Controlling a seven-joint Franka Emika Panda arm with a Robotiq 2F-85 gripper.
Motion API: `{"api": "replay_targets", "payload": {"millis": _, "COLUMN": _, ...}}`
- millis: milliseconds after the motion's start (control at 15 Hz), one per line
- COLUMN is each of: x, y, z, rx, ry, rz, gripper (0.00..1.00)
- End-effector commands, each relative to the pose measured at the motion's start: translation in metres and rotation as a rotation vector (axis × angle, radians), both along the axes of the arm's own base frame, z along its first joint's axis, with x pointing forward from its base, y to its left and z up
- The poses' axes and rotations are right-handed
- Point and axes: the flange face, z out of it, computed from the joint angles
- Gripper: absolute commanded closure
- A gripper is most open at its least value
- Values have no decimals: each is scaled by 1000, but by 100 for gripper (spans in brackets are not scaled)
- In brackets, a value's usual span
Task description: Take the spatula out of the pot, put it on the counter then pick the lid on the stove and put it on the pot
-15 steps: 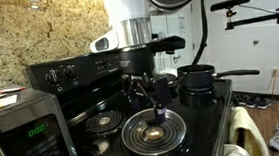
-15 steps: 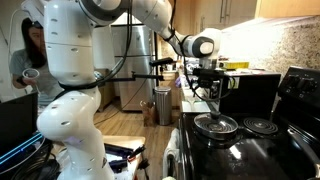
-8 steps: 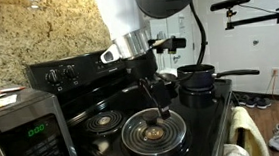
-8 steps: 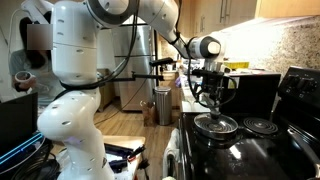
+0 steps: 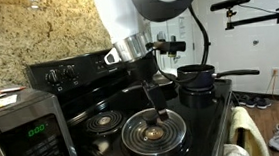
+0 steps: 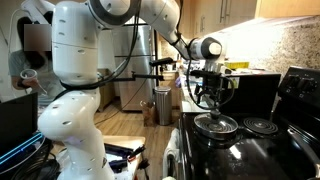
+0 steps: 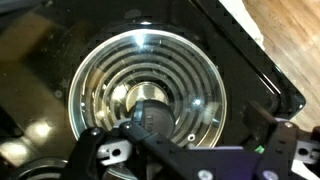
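The lid (image 5: 152, 134) is a see-through disc with a metal rim and lies on the front coil burner of the black stove (image 5: 91, 102). Its dark knob (image 7: 152, 112) shows in the wrist view, with the lid (image 7: 150, 75) near the middle of the frame. My gripper (image 5: 157, 111) hangs open just above the knob, one finger on each side, touching nothing. It is also open over the lid (image 6: 216, 124) where the gripper (image 6: 214, 108) shows in an exterior view. The dark pot (image 5: 197, 82) stands on the far burner, handle pointing right. The spatula is out of view.
A steel microwave (image 5: 21, 132) stands at the near left. A bare coil burner (image 5: 105, 120) lies beside the lid. The stove's raised knob panel (image 5: 71, 70) runs along the granite wall. A cloth (image 5: 246, 130) hangs at the stove front. A person (image 6: 28, 62) stands behind the robot.
My gripper has come down and tilted toward the lid's knob, still open. The lid and pot have not moved.
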Motion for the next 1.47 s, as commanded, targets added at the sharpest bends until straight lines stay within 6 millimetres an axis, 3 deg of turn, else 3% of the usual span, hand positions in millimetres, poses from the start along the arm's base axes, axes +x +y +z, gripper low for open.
{"api": "replay_targets", "payload": {"millis": 0, "x": -1, "y": -2, "z": 1, "rx": -75, "ry": -8, "rz": -126, "gripper": 0}}
{"api": "replay_targets", "payload": {"millis": 333, "x": 2, "y": 1, "z": -10, "rx": -51, "ry": -27, "rz": -216, "gripper": 0}}
{"api": "replay_targets", "payload": {"millis": 800, "x": 22, "y": -8, "z": -26, "rx": -112, "ry": -40, "rz": -552, "gripper": 0}}
{"api": "replay_targets", "payload": {"millis": 1400, "x": 49, "y": -13, "z": -29, "rx": -87, "ry": -44, "rz": -692, "gripper": 0}}
